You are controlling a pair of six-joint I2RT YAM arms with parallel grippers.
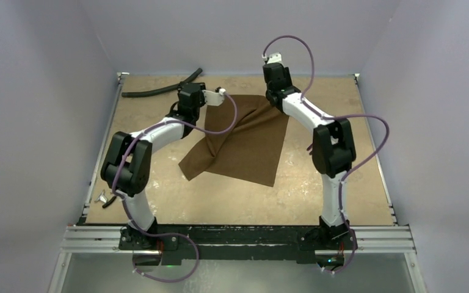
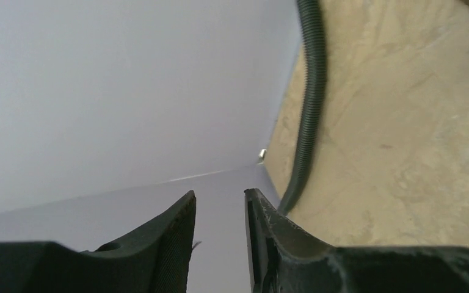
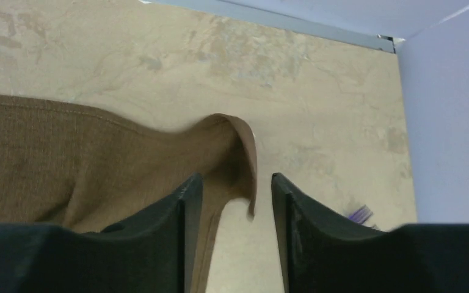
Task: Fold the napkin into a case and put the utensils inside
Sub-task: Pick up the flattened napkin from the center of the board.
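Brown napkin [image 3: 67, 146] corner sits between the parted right pincer [image 3: 235, 180]; left pincer [image 2: 219, 193] likewise apart.

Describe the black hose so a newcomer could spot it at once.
Start at the tan tabletop and go to its far left corner, where the lavender walls meet. A long black ribbed hose lies there in a shallow curve, left of the flat brown cloth napkin. Unlike the smooth purple cables on the arms, it is black, corrugated and loose on the table.
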